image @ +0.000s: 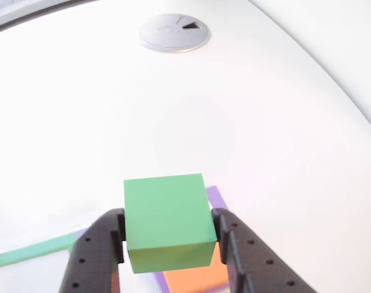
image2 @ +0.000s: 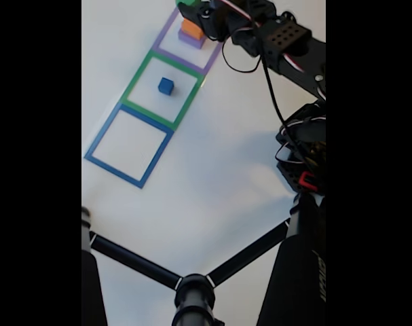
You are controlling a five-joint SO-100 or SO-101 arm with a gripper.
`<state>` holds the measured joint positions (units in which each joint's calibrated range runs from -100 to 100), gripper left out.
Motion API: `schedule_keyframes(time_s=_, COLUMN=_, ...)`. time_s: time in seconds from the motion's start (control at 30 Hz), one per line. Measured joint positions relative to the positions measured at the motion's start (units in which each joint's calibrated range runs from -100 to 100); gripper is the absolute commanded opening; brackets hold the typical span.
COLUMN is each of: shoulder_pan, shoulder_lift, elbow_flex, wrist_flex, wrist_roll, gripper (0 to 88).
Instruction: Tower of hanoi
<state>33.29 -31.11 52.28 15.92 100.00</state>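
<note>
The gripper is clamping the green block between its two black fingers, holding it in the air above the orange block. In the fixed view, the orange block is sitting on the purple block inside the far purple outline. The small blue cube is waiting alone in the green outline (the middle one). The near blue outline is holding nothing.

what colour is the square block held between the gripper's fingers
Green: a matte green square block, best seen in the other view, clamped in the black gripper.
</note>
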Motion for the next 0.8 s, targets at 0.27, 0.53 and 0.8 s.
schedule_keyframes(time_s=0.27, shoulder_pan=-3.2, shoulder_lift=-8.5, elbow_flex=-32.7, wrist_flex=56.5, wrist_roll=0.0, gripper=4.5)
schedule_keyframes(time_s=0.53, shoulder_pan=-15.8, shoulder_lift=-13.1, elbow_flex=-50.9, wrist_flex=82.6, wrist_roll=0.0, gripper=4.5)
schedule_keyframes(time_s=0.8, shoulder_pan=-31.6, shoulder_lift=-15.6, elbow_flex=-51.8, wrist_flex=83.4, wrist_roll=0.0, gripper=4.9)
